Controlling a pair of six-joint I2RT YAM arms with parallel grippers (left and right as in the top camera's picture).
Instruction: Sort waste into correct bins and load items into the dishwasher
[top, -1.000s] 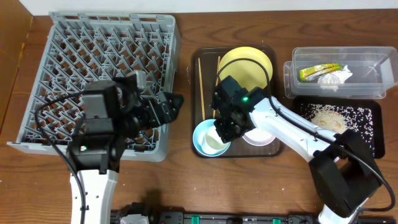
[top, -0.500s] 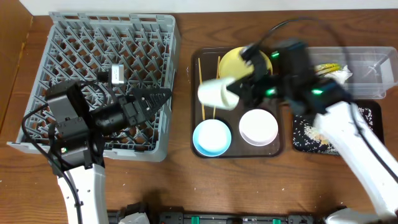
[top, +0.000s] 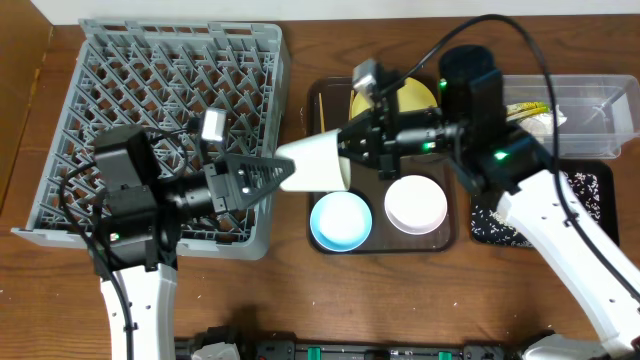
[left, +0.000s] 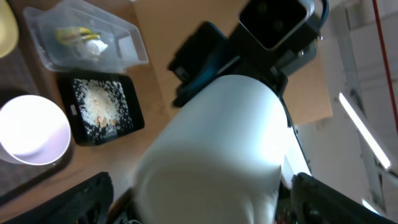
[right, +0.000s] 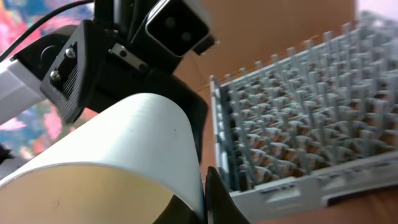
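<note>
My right gripper (top: 350, 150) is shut on the rim of the small white cup (top: 315, 163) and holds it sideways in the air between the grey dish rack (top: 120, 60) and the brown tray (top: 445, 240). My left gripper (top: 270, 175) is open, with its fingers on either side of the cup's base (left: 217, 155). In the right wrist view the cup (right: 124, 143) is pinched by my finger (right: 211, 199). The light blue bowl (top: 341, 220), the white bowl (top: 416, 204), the yellow plate (top: 415, 97) and a chopstick (top: 322, 115) lie on the brown tray.
The clear tub (left: 87, 37) at the far right holds the yellow-green wrapper (left: 71, 36) and the white tissue (left: 93, 45). The black tray (left: 99, 106) in front of it holds rice scraps. The rack (right: 298, 124) stands on the left half of the table.
My right gripper lifted the white cup off the tray and carried it left. My left gripper swung right and now flanks the cup's base.
</note>
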